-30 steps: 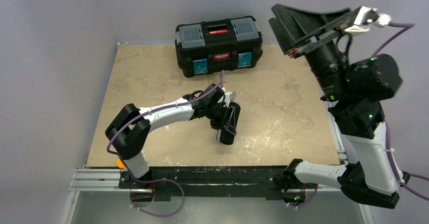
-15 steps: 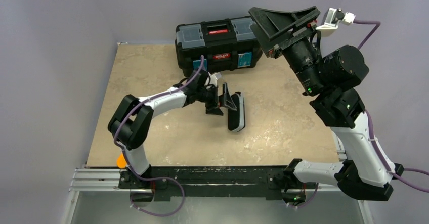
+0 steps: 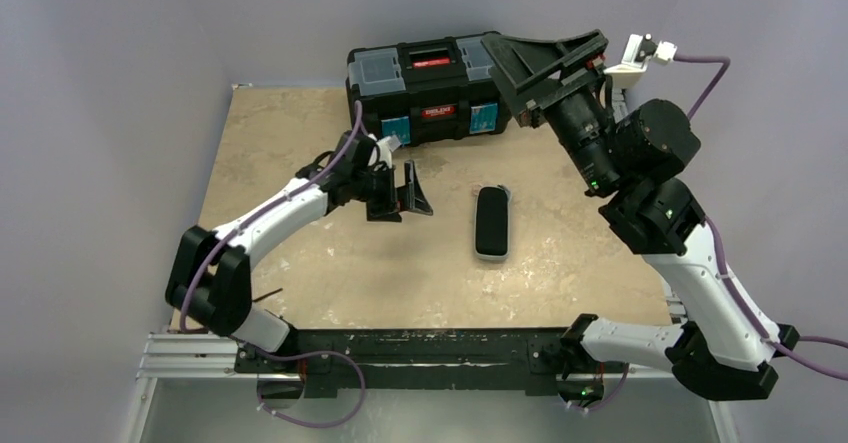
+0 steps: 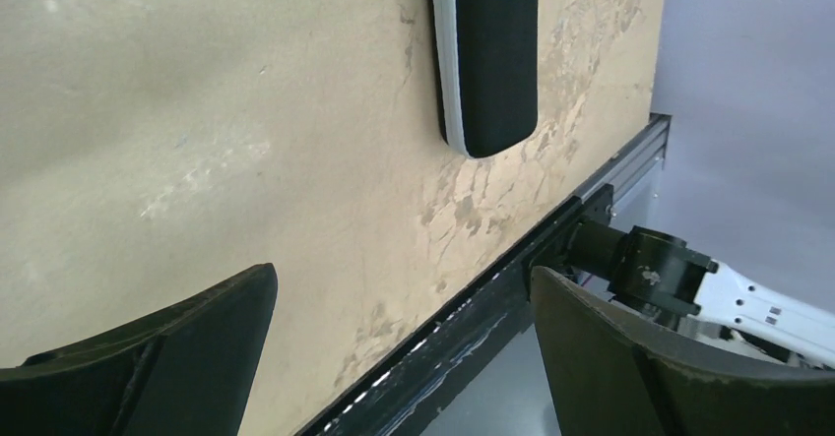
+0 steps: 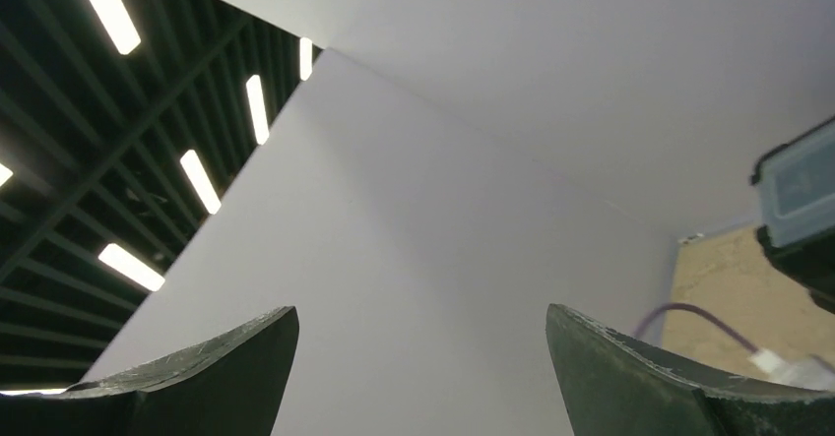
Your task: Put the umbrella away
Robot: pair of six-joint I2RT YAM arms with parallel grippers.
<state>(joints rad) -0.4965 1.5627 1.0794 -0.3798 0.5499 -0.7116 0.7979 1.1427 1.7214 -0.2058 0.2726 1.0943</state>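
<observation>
Nearest, the left gripper [image 3: 408, 191] hangs low over the table [image 3: 280, 143], jaws spread wide and empty, with a small dark oblong case [image 3: 491, 222] lying just to its right, not touching it. Farther back a black toolbox [image 3: 432, 88] sits closed at the far edge, and the right gripper [image 3: 548, 51], also wide and empty, is raised over its right end. The case is the umbrella to be put away, and the raised gripper may clip the toolbox.
</observation>
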